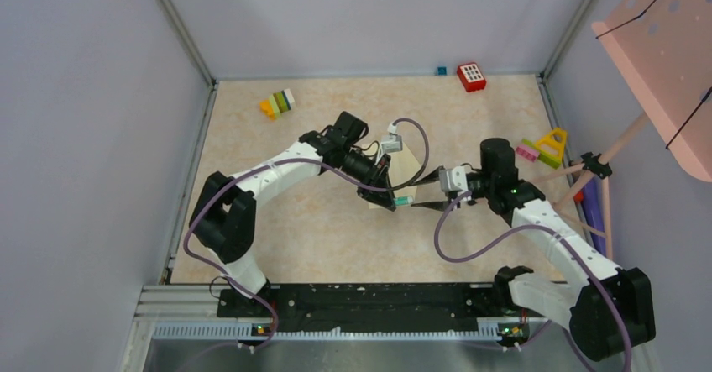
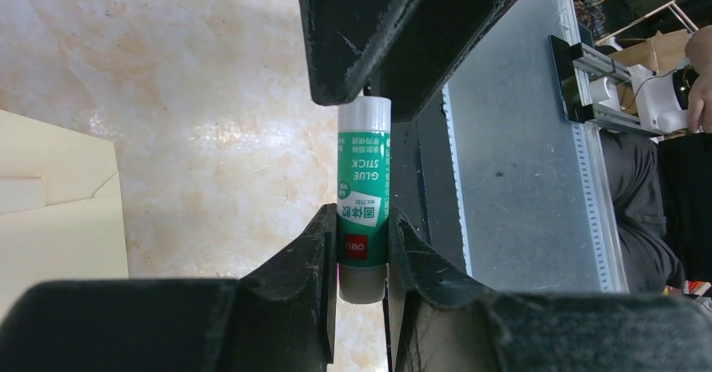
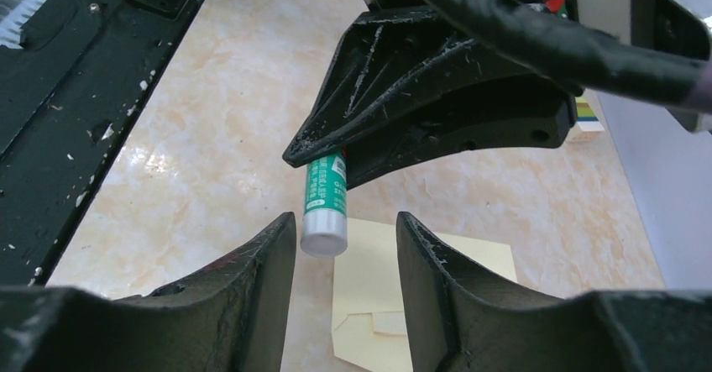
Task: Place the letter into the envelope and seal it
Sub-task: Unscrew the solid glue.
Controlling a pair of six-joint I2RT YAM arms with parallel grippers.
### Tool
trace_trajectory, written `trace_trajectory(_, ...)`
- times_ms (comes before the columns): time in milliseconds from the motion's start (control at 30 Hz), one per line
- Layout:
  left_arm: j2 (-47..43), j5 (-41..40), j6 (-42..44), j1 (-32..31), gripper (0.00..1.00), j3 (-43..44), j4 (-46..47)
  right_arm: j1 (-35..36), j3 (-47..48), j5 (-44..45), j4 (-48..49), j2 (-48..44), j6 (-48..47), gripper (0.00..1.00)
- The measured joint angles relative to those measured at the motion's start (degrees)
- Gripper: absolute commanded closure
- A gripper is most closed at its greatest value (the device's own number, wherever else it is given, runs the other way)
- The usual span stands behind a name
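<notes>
Only the left wrist view makes the glue stick [image 2: 363, 196] label legible.

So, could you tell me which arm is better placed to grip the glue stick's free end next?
Right, most likely. The left gripper is shut on the glue stick, so it is occupied, while the right gripper is open, with its fingers on either side of the stick's free white end.

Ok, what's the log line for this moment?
left gripper: shut on glue stick | right gripper: open, straddling stick's free end | envelope: lying below, untouched
</notes>
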Motion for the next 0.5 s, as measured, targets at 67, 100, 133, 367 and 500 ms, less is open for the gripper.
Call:
trace_trajectory(67,0.39,0.11,0.13,-0.07,0.87,0.37,-0.55,0.44,0.0,0.0,-0.81,0.0,-1.03,0.59)
trace_trajectory(100,0.39,0.17,0.13,-0.07,0.87,0.42,-0.59,0.55,0.0,0.0,-1.16,0.0,-1.44,0.6)
trace_trajectory(133,0.39,0.2,0.2,-0.07,0.87,0.48,-0.7,0.68,0.0,0.02,-1.55,0.0,-1.95,0.6)
trace_trajectory(367,0.39,0.2,0.72,-0.13,0.87,1.14,-0.76,0.76,0.0,0.02,-4.22,0.0,-4.9,0.63)
trace_trajectory(500,0.39,0.17,0.98,-0.13,0.87,1.27,-0.92,0.76,0.0,0.04,-4.83,0.02,-5.49,0.77)
